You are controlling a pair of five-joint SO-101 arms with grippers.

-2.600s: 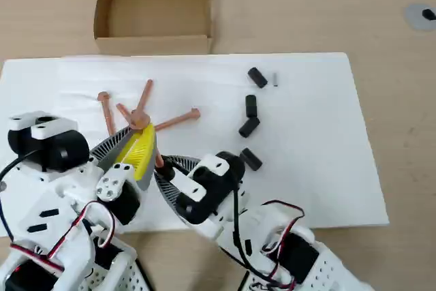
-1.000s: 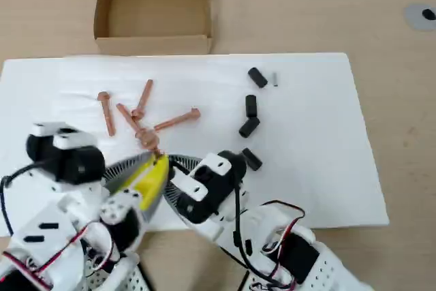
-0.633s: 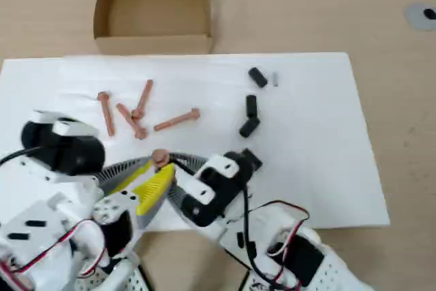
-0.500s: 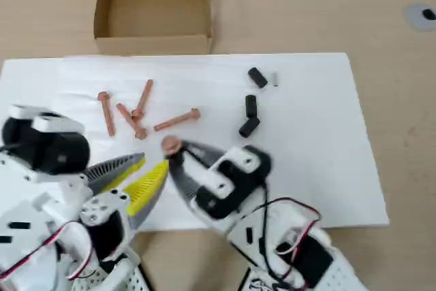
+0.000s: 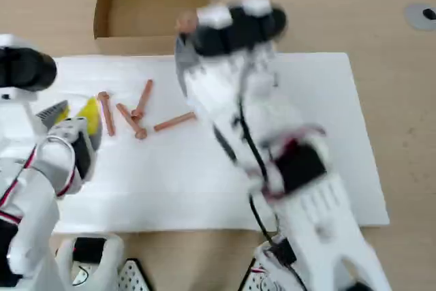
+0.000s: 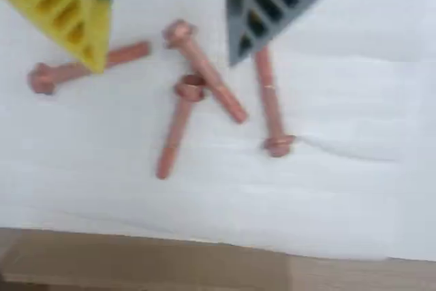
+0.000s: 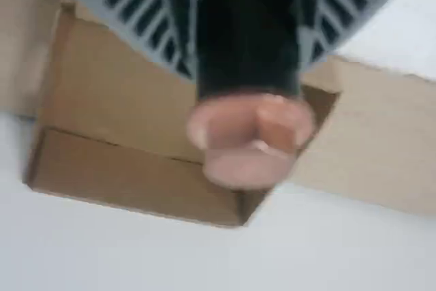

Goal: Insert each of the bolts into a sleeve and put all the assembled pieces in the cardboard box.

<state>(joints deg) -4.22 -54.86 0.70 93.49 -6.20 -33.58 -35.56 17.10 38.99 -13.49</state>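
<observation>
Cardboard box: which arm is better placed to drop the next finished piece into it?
Right. The right gripper holds a sleeved bolt above the cardboard box; the left gripper hangs open over loose bolts.

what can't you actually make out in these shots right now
- Any loose sleeves: high view, the right arm covers much of the white sheet.
- Bolt shank: right wrist view, the black sleeve hides all but the bolt head.
- Cardboard box far wall: high view, cut off by the top edge.
</observation>
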